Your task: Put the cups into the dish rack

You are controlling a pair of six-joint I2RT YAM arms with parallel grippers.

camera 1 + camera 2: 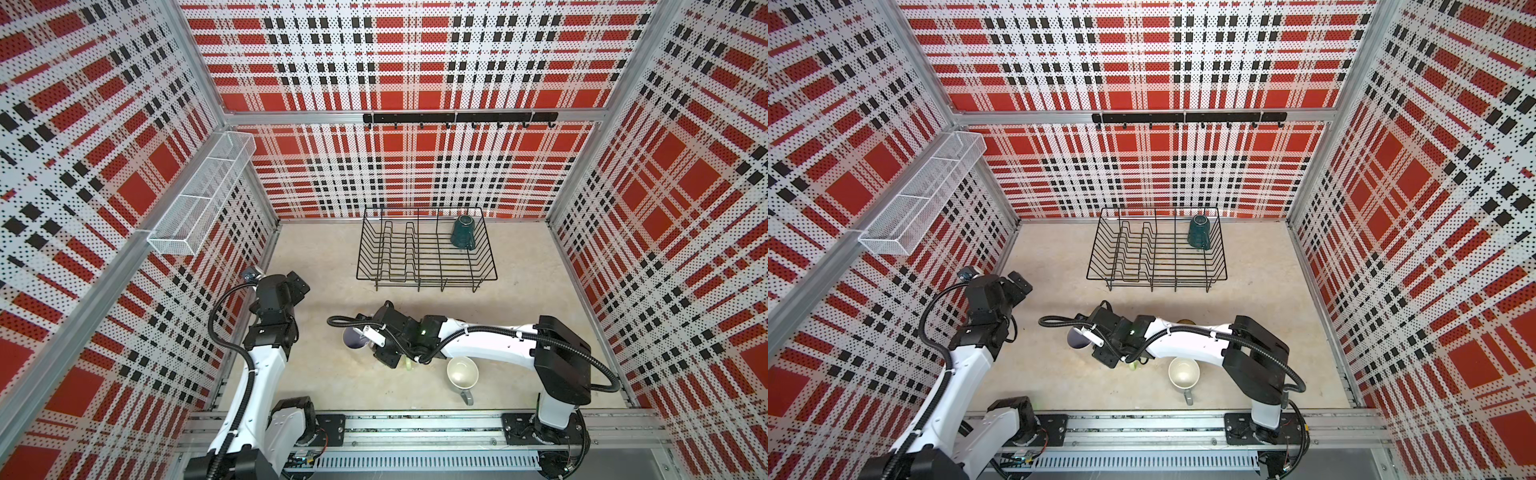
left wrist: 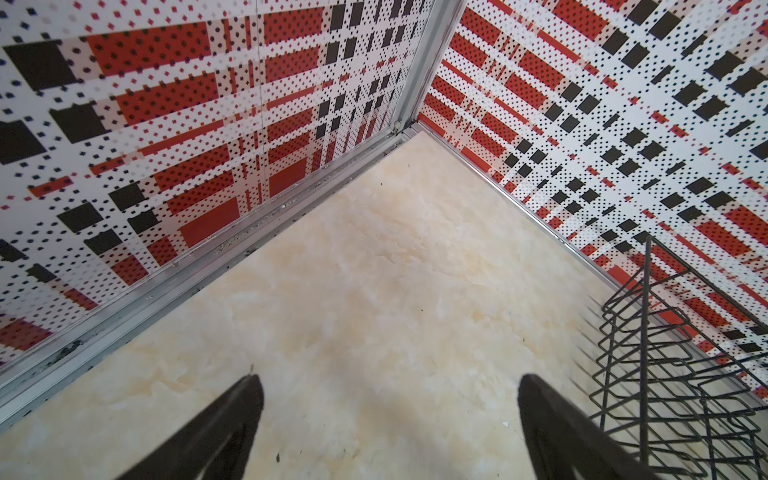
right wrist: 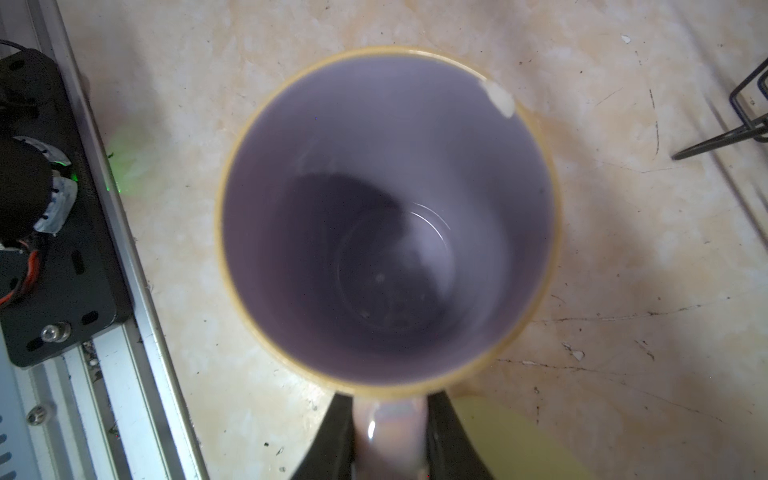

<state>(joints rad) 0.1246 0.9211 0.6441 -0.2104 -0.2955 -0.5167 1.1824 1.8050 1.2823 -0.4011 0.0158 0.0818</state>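
My right gripper [image 3: 388, 434] is pinching the handle of the pale pink mug [image 3: 386, 216], jaws drawn in narrow around it. The mug is pointing its mouth upward, long axis roughly upright, handle trailing right toward my wrist, near the middle of the mottled beige tabletop [image 1: 324, 257]; whether it is touching the surface I cannot tell. Farther back, the dish rack [image 1: 426, 279] is holding the dark teal mug [image 1: 463, 232] mouth-down in its far right corner. The grey mug [image 1: 462, 372] is standing mouth-up at near right, handle pointing near. My left gripper [image 2: 390, 386] is gaping wide, gripping nothing, by the left wall. Red plaid walls [image 1: 415, 62] are enclosing everything.
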